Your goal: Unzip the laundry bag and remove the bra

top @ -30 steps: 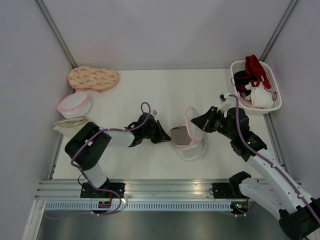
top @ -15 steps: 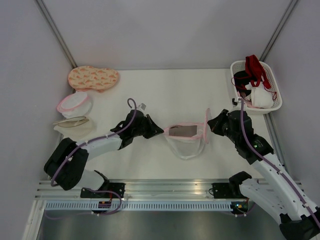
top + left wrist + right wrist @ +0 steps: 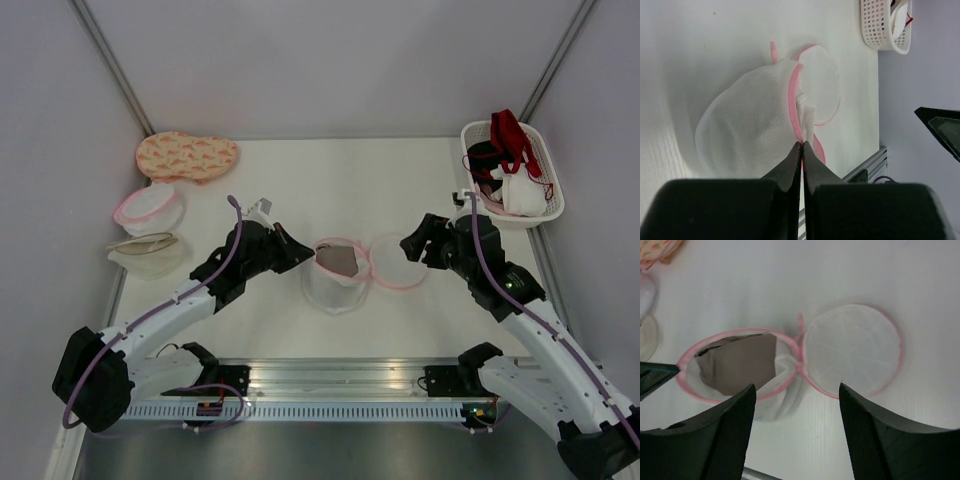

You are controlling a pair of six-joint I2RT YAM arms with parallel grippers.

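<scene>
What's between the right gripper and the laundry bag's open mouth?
The bag's own round mesh lid, pink-rimmed, flipped open and sticking out above the table. The top external view shows it best.

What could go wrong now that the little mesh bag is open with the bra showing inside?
1. The left fingers pinch only the thin pink rim of the laundry bag. If that pinch slips, the soft bag could slide or fold shut when the bra is pulled.
2. The right fingers hang open above the folded-out lid. When they reach in, they might catch mesh along with the bra and drag the whole bag.
</scene>
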